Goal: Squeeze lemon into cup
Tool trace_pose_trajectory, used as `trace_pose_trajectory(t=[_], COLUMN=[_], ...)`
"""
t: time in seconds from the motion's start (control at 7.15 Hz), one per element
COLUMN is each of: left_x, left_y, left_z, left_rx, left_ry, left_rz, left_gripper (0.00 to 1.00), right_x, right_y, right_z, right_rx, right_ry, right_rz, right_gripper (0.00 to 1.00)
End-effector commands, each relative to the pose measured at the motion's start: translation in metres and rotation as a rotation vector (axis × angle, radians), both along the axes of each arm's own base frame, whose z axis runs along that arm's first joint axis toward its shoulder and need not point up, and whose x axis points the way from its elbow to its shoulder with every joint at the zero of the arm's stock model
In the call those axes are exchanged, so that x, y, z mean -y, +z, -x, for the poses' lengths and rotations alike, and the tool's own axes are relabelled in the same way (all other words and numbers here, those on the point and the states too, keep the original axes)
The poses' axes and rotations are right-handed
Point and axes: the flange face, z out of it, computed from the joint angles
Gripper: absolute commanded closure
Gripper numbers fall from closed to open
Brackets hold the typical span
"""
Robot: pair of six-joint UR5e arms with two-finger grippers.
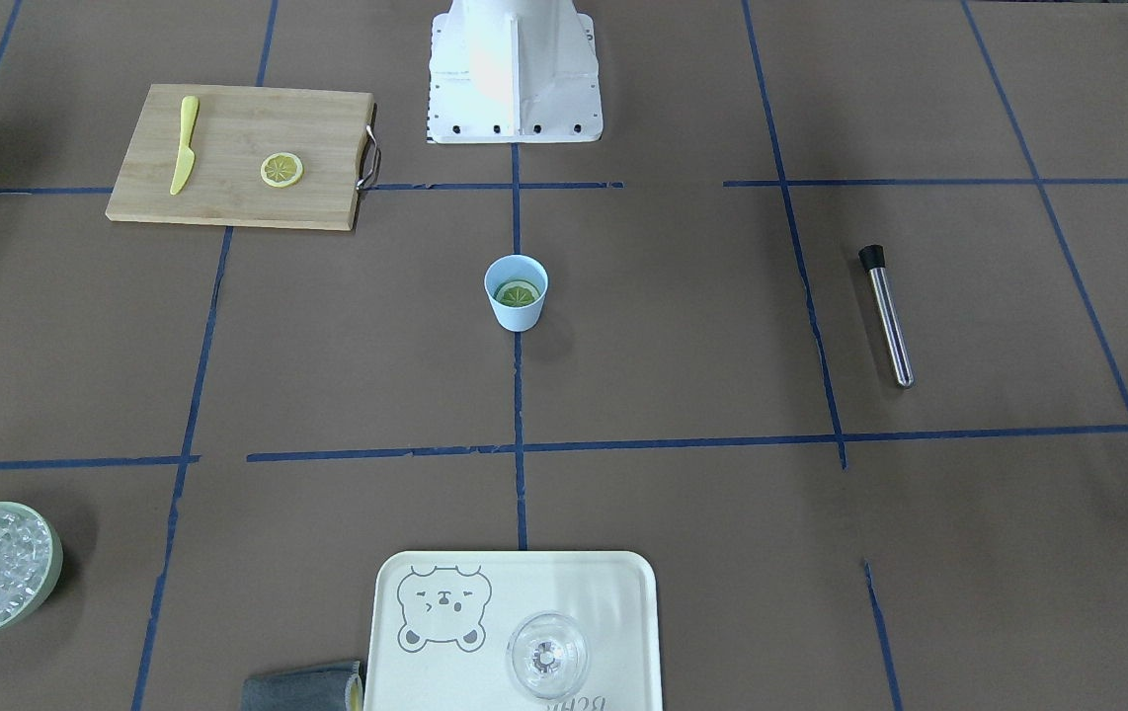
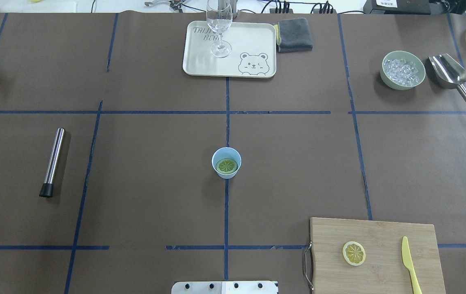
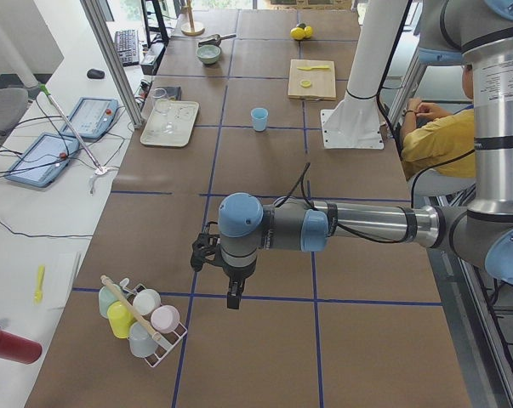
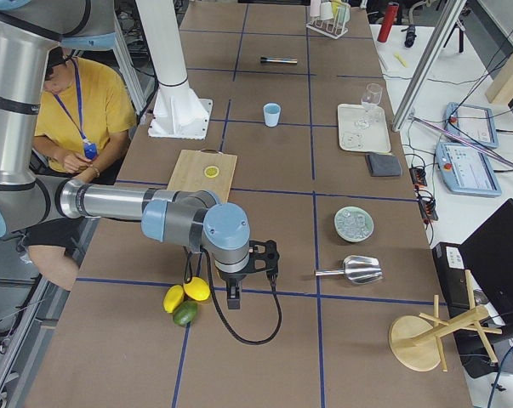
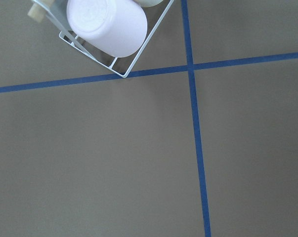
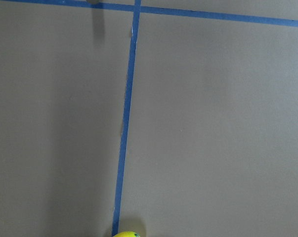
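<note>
The cup [image 2: 226, 152] stands at mid-tabletop with a greenish citrus slice [image 2: 227, 165] inside. The lemon [image 2: 353, 253] lies on the cutting board [image 2: 380, 269], at the tabletop's robot-side edge. The left end effector [image 3: 232, 299] and right end effector [image 4: 232, 297] hover over opposite tabletop ends; whether they are wide or narrow cannot be told.

**Bench [image 2: 135, 183] layout, one hand over each end.**
The cup [image 2: 226, 162], with a citrus slice [image 2: 227, 165] in it, stands between the left hand [image 3: 226, 280] and the right hand [image 4: 260, 259], well apart from both. The lemon [image 2: 353, 253] lies on the board [image 2: 380, 232] toward the right hand, and a cup rack [image 3: 145, 327] stands near the left hand.
</note>
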Motion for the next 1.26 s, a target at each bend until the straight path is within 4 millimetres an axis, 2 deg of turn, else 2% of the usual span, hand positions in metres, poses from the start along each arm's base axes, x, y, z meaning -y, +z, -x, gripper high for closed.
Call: trace_pose_trajectory(t=[0.0,0.28,0.56,1.12], left_x=[-0.002,-0.008,-0.007,-0.008], left_y=[0.0,0.004,0.001,0.002], left_z=[0.001,0.0,-0.001,-0.001], left_rx=[-0.001,-0.006,-0.009,-0.01], left_ry=[-0.002,-0.001,0.0,0.0], left_rz=[0.002,0.012,0.006,0.011], left_gripper=[0.0,0.0,0.0,0.0], right_x=[-0.001,0.001,0.011,0.018], right_y=[0.001,-0.002,-0.018,-0.024], right_z=[0.001,0.002,0.027,0.038], right_rx=[0.003,0.002,-0.002,-0.006], right_ry=[0.0,-0.003,-0.024,-0.027], right_rz=[0.005,-0.001,0.01,-0.024], right_gripper=[0.0,0.0,0.0,0.0])
